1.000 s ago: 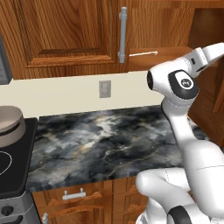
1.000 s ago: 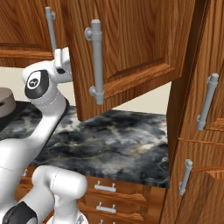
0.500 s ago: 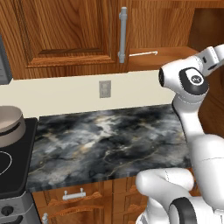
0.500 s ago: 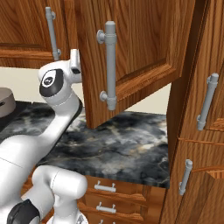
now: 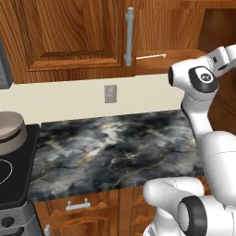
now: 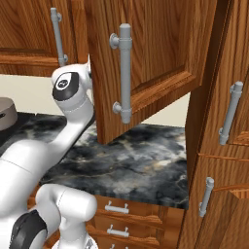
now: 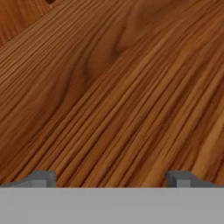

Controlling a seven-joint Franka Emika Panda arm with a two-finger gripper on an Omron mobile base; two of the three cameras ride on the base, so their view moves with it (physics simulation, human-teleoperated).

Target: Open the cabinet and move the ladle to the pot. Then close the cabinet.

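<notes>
The cabinet (image 5: 73, 37) has its left door shut, while its right door (image 6: 155, 58) stands swung out toward me, the long grey handle (image 6: 124, 73) facing the right base view. On the bared shelf lies the ladle (image 5: 150, 57), a thin pale stick. The pot (image 5: 9, 131) sits on the stove at the far left, also at the left edge as the pot (image 6: 4, 113). My gripper (image 7: 111, 178) is open, its fingertips (image 7: 43, 178) wide apart and close against plain wood grain with nothing between them. The open door hides the hand in the right base view.
A dark marble counter (image 5: 110, 147) runs below the cabinet, with drawers (image 6: 116, 209) under it. A tall wooden unit (image 6: 223, 121) with vertical handles stands on the right. A wall outlet (image 5: 109, 94) is on the pale backsplash. The black stove (image 5: 9, 184) borders the counter's left end.
The right door has swung further out toward the right base camera. My arm's elbow has shifted right with it, and the gripper has stayed open.
</notes>
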